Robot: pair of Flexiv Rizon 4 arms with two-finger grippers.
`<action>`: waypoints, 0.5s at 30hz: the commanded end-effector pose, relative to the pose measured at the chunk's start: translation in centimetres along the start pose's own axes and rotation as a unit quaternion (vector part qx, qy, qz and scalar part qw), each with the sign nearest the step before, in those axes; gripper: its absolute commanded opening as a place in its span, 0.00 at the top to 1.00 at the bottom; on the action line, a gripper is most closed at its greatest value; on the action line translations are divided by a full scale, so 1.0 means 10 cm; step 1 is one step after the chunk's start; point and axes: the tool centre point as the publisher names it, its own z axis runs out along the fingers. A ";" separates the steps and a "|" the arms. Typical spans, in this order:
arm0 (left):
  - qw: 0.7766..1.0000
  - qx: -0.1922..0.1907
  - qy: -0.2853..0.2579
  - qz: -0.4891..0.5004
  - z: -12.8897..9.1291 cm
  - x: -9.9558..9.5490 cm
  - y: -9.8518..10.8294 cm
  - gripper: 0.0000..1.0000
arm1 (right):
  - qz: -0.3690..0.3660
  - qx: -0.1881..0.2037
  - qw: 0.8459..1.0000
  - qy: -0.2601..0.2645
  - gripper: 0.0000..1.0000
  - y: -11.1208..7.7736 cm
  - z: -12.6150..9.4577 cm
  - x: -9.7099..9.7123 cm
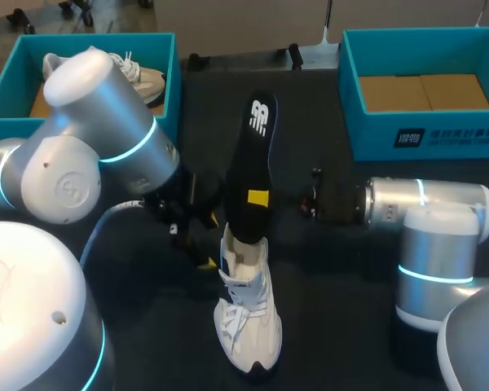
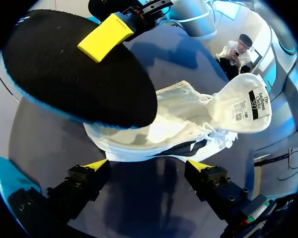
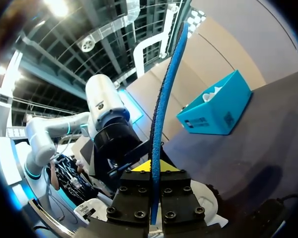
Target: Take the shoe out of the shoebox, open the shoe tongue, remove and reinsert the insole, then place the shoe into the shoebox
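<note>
Right gripper tight on upright insole

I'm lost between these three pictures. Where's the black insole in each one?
Head view: insole upright mid-table, above the white shoe.
Left wrist view: broad black oval ahead of the left gripper, over the shoe.
Right wrist view: edge-on, thin blue strip in the right gripper.
Shared landmark: the yellow-tipped right gripper clamping it.

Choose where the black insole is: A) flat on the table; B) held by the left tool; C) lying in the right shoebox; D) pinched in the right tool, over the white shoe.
D: the right tool grips the insole from both sides over the white shoe; the left tool is open.
</note>
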 end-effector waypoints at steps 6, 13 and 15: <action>1.000 -0.008 -0.005 0.003 0.04 0.01 -0.01 0.00 | -0.001 0.005 1.000 0.008 1.00 -0.02 0.14 -0.03; 1.000 -0.007 -0.007 -0.007 0.04 -0.01 0.01 0.00 | -0.009 0.001 1.000 0.007 1.00 -0.05 0.16 -0.02; 1.000 -0.007 -0.007 -0.007 0.04 -0.01 0.01 0.00 | -0.010 0.000 1.000 0.005 1.00 -0.06 0.16 -0.03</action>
